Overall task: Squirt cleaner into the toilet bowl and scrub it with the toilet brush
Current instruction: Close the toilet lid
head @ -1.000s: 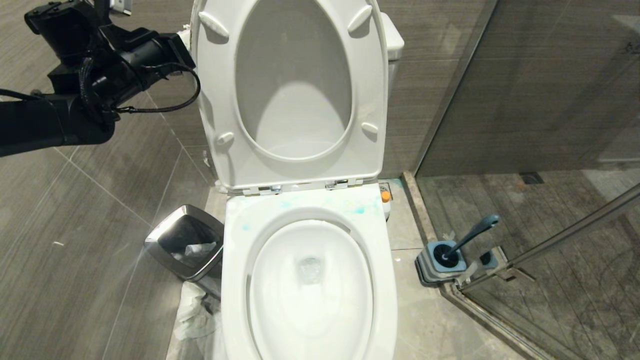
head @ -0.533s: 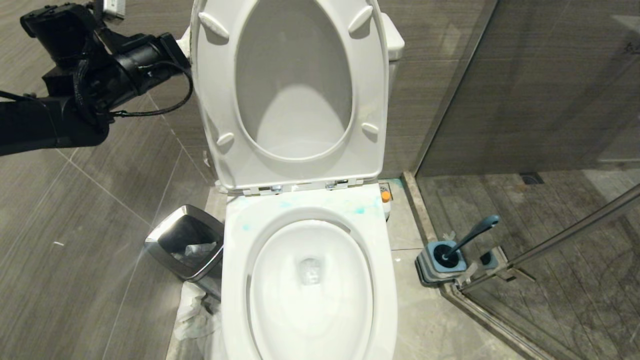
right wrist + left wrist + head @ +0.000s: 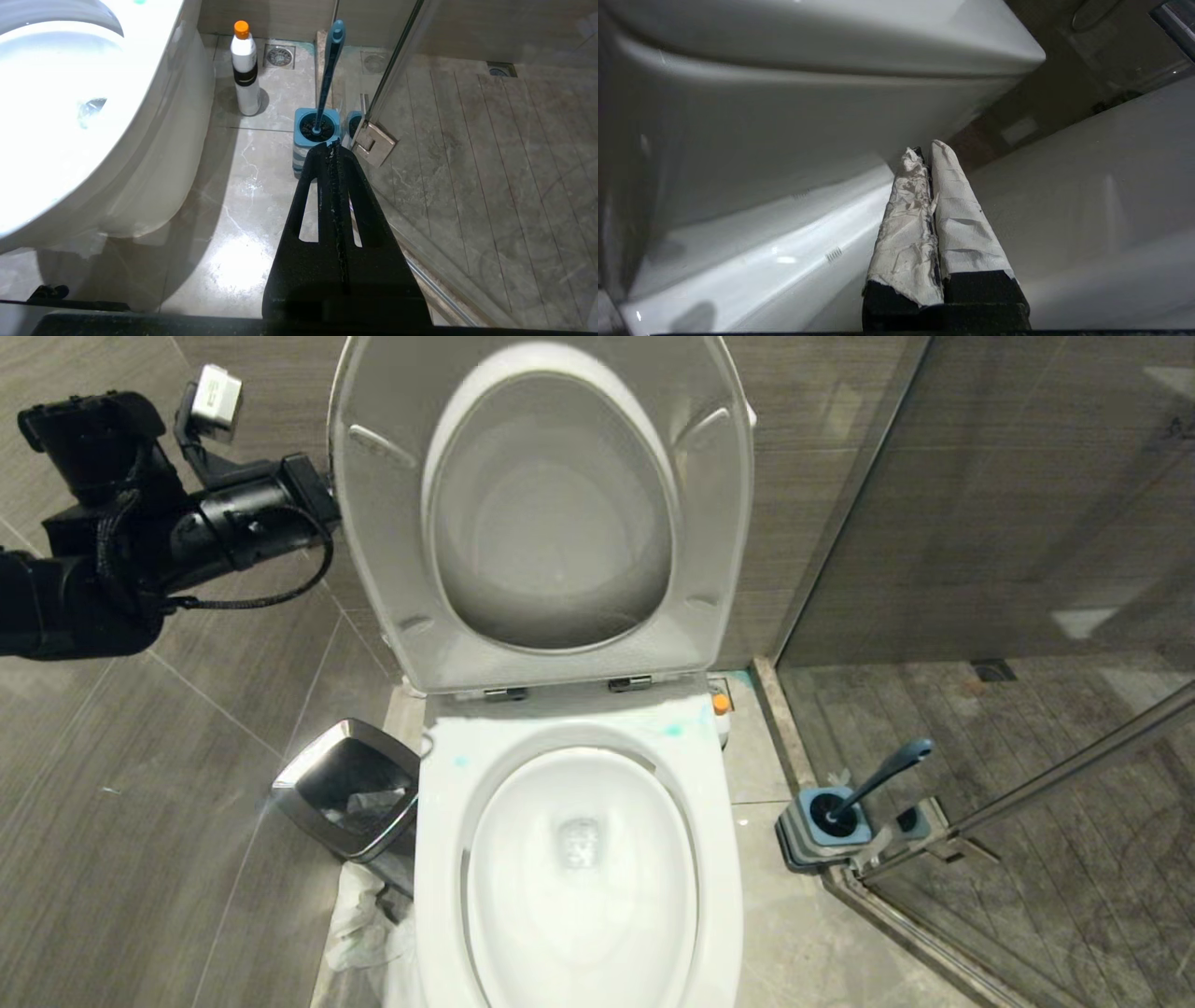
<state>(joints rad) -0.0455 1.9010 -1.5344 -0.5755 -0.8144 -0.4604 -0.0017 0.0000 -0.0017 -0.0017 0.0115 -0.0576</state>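
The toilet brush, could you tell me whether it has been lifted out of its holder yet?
No, the toilet brush stands in its square blue holder on the floor beside the glass door.

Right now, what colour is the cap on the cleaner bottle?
Orange, on the white cleaner bottle; the right wrist view shows it best.

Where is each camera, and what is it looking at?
Head view: high up, looking down at the toilet bowl, seat up; the left arm shows beside the seat.
Left wrist view: behind the left end effector, shut, paper-wrapped, close against white toilet surfaces.
Right wrist view: behind the right end effector, shut, facing the floor.
Head and right wrist views share the toilet brush and the cleaner.
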